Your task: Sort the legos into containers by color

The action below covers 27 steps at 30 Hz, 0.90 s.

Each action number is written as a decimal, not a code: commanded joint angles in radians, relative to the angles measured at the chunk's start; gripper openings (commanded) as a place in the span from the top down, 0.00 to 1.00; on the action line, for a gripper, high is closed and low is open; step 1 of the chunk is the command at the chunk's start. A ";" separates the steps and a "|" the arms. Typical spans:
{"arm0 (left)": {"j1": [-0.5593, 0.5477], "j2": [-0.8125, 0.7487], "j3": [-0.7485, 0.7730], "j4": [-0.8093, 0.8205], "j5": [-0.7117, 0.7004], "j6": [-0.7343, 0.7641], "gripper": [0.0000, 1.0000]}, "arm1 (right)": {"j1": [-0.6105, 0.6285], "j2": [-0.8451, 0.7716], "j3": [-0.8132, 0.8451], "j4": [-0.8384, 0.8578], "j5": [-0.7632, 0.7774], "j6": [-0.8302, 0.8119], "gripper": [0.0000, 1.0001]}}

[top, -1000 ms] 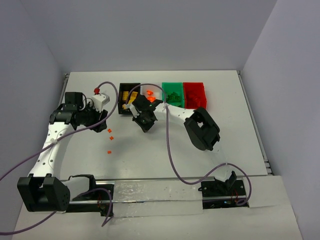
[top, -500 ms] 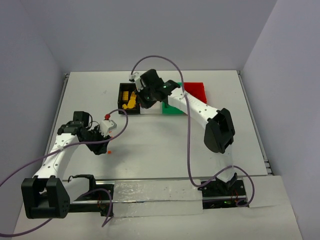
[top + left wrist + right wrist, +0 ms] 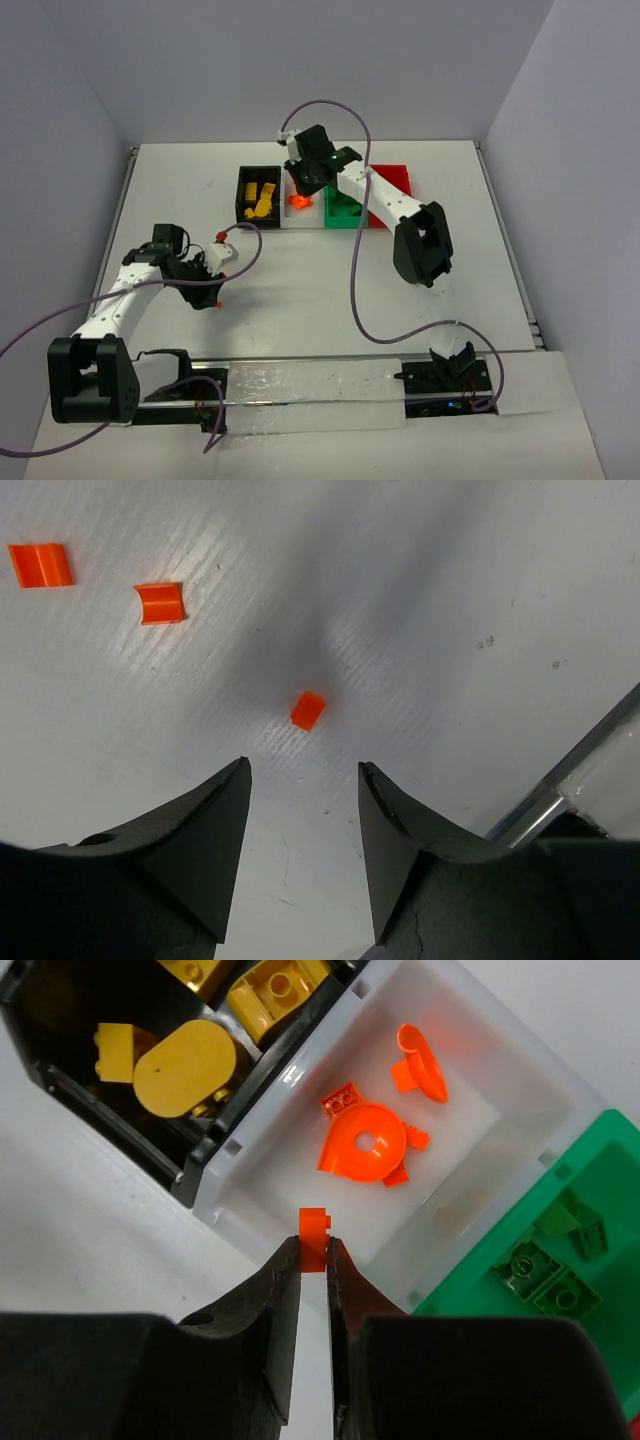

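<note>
**Orange piece poised at the white bin's lip**

The right gripper (image 3: 313,1245) pinches a small orange piece (image 3: 314,1222) tight, just above the near wall of the white bin (image 3: 470,1160). That bin's orange pieces (image 3: 365,1145) lie straight ahead. Yellow ones fill the black bin (image 3: 60,1085), green ones the green bin (image 3: 600,1150). The left gripper (image 3: 303,780) hangs half open and empty, with a loose orange brick (image 3: 308,710) just ahead of its jaws.

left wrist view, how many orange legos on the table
3 orange legos: one just ahead of the left hand, two side by side at top left. More may hide under the hand.
</note>
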 commanded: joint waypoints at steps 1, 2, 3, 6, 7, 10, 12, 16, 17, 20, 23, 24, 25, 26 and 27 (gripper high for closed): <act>-0.014 -0.007 -0.023 0.063 0.016 0.057 0.44 | -0.009 0.045 0.089 0.026 0.022 0.002 0.74; -0.017 -0.006 -0.028 0.071 0.008 0.059 0.44 | -0.014 0.059 0.096 0.026 0.022 0.002 0.68; -0.019 -0.003 -0.030 0.072 0.004 0.060 0.44 | -0.017 0.065 0.100 0.026 0.024 0.002 0.62; -0.025 0.012 -0.037 0.079 0.002 0.060 0.43 | -0.025 0.083 0.113 0.024 0.025 0.004 0.44; -0.030 0.015 -0.041 0.082 0.003 0.062 0.43 | -0.028 0.086 0.116 0.026 0.024 0.005 0.39; -0.049 0.024 -0.051 0.099 -0.012 0.062 0.43 | -0.028 0.080 0.113 0.024 0.016 0.005 0.36; -0.069 0.029 -0.058 0.107 -0.026 0.066 0.44 | -0.028 0.063 0.104 0.020 -0.001 0.013 0.36; -0.111 0.029 -0.075 0.131 -0.057 0.062 0.46 | -0.027 -0.010 0.053 0.017 -0.046 0.034 0.36; -0.115 0.030 -0.078 0.135 -0.060 0.062 0.46 | -0.026 -0.024 0.047 0.017 -0.055 0.035 0.36; -0.135 0.041 -0.080 0.143 -0.068 0.057 0.47 | -0.026 -0.090 0.013 0.012 -0.075 0.036 0.35; -0.144 0.050 -0.084 0.171 -0.078 0.045 0.48 | -0.026 -0.137 -0.022 0.009 -0.081 0.032 0.35; -0.147 0.051 -0.088 0.186 -0.087 0.044 0.48 | -0.026 -0.152 -0.033 0.009 -0.084 0.031 0.34; -0.150 0.053 -0.089 0.193 -0.095 0.043 0.48 | -0.026 -0.166 -0.042 0.009 -0.087 0.030 0.34; -0.152 0.059 -0.090 0.201 -0.102 0.045 0.49 | -0.026 -0.178 -0.050 0.008 -0.091 0.030 0.34; -0.153 0.067 -0.092 0.214 -0.108 0.048 0.49 | -0.026 -0.190 -0.060 0.006 -0.095 0.030 0.34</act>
